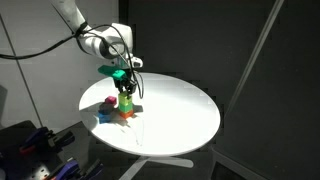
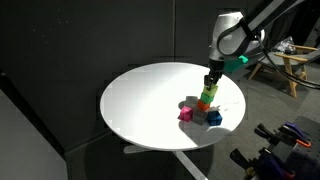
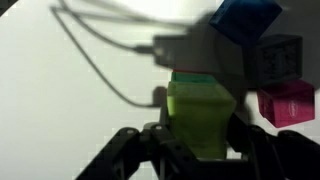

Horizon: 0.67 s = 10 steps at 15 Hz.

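1. One green block (image 3: 200, 115) sits between my jaws, which are closed narrow on its two side faces. The wrist view shows it centred.
2. The block tops a short upright stack near the edge of the round white surface (image 1: 180, 110). A second green block lies directly below, with an orange block under it, at 6 o'clock from my jaws.
3. The stack's long axis is vertical, in line with my jaws.
4. In an exterior view, three blocks lie loose at the stack's foot: a magenta block (image 2: 186, 114) at 8 o'clock, a blue block (image 2: 213, 118) at 4 o'clock and a grey block between them.
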### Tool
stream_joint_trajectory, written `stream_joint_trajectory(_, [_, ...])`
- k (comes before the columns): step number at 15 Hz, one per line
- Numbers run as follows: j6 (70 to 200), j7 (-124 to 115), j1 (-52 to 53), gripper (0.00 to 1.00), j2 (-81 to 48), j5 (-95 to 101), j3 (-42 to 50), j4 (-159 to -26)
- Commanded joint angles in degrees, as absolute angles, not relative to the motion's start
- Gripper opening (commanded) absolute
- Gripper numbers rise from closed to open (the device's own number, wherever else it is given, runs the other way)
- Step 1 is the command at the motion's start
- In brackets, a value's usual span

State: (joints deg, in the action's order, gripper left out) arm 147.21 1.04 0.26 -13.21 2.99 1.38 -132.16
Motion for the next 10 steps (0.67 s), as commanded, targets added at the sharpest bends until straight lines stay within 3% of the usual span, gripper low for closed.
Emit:
stream_joint_trajectory(1, [146.1, 0.6, 0.7, 0.29, -10.7, 4.5, 1.3, -133.0])
stream_joint_trajectory(10, [143.6, 2.0, 2.0, 0.29, -8.5, 4.9, -0.2, -132.5])
